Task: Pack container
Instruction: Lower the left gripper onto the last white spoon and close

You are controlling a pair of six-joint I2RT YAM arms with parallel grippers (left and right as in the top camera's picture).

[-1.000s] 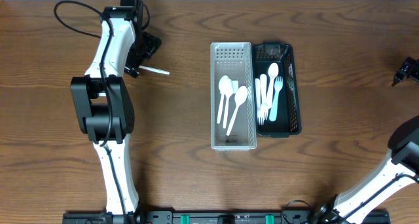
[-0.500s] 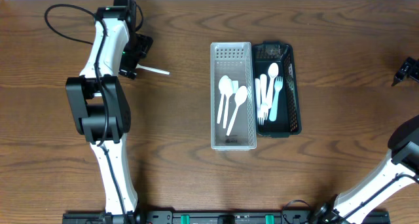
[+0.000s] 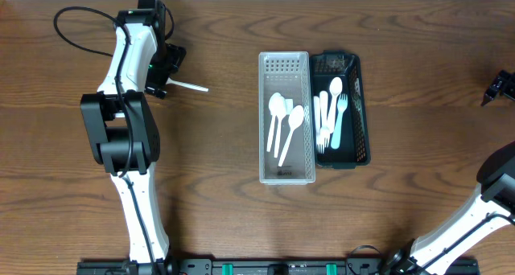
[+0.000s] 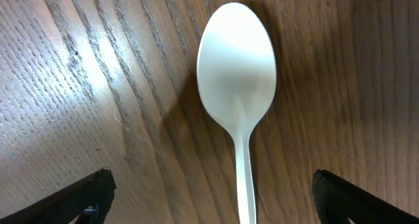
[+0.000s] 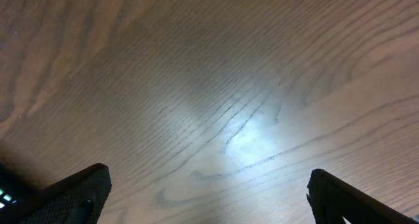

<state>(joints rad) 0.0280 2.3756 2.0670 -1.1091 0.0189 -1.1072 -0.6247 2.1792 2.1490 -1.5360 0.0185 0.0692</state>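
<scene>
The left arm (image 3: 131, 58) is reaching forward, left gripper (image 3: 163, 72) gaping wide; the right arm (image 3: 500, 174) is bending outward, right gripper (image 3: 499, 88) equally spread.

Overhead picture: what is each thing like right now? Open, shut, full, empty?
loose spoon: lying flat on the table, not gripped.
clear tray: holds three white spoons, with room left.
dark basket: holds white forks and one pale spoon.
left jaws: open, one on each side of the loose spoon's handle.
right jaws: open, empty, over bare wood.
</scene>
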